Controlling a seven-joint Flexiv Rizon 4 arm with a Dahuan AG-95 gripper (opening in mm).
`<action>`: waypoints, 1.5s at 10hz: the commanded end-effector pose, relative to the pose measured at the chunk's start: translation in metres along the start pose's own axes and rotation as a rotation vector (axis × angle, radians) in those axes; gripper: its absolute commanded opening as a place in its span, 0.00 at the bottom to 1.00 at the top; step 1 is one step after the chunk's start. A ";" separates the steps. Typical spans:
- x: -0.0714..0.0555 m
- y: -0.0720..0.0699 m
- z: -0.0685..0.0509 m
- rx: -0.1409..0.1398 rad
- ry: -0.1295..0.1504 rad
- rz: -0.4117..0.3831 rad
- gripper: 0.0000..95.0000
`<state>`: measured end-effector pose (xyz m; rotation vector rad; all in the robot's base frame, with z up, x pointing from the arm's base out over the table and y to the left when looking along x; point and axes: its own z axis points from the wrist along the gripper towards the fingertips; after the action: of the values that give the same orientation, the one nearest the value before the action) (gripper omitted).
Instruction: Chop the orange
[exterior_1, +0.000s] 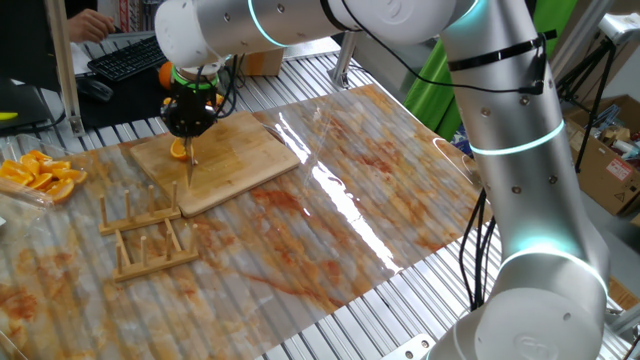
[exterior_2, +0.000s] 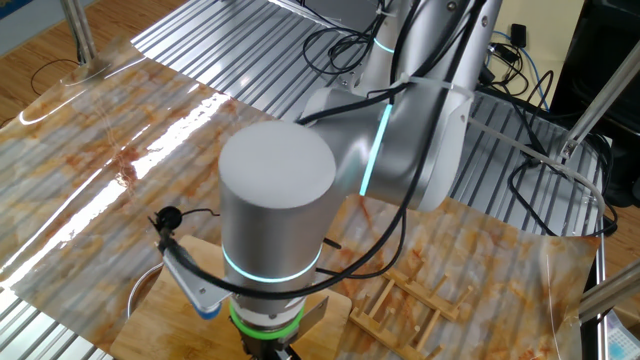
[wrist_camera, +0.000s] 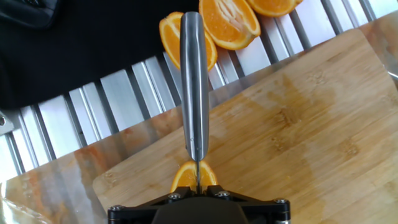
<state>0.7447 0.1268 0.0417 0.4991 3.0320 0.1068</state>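
Where the bamboo cutting board (exterior_1: 225, 160) lies on the stained plastic sheet (exterior_1: 330, 230) covering the ribbed metal table (exterior_1: 380, 320), the gripper (exterior_1: 189, 118) is positioned directly above it, pointed straight down. A knife (wrist_camera: 194, 93) is held in the gripper, with the blade (exterior_1: 189, 168) extending roughly level toward the wooden rack in one fixed view. The fingers are closed on the knife blade, next to the handle; the fingertips themselves are hidden by the gripper body in every view, and the closed state is confirmed by the clamped tool. The orange (wrist_camera: 193, 177), a small wedge with bright flesh, is located on the board near its edge, directly under the gripper, and the blade edge is seen in the hand view to run across the middle of the wedge. In one fixed view the same wedge (exterior_1: 178, 149) is visible just beside the blade, partly covered by the gripper. Beyond the board edge, cut orange halves (wrist_camera: 231, 22) rest on the bare ribbed table in the hand view. A heap of orange slices (exterior_1: 38, 175) lies well apart from the board, and a wooden rack (exterior_1: 140, 235) stands near the board on the sheet. In the other fixed view the gripper is almost wholly concealed by the arm (exterior_2: 275, 200).
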 end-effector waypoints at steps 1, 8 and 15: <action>0.000 -0.001 0.022 0.004 0.012 -0.004 0.00; 0.000 -0.001 0.022 -0.002 0.038 0.029 0.00; 0.002 -0.003 -0.007 0.030 0.035 0.023 0.00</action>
<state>0.7448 0.1266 0.0463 0.5347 3.0779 0.0739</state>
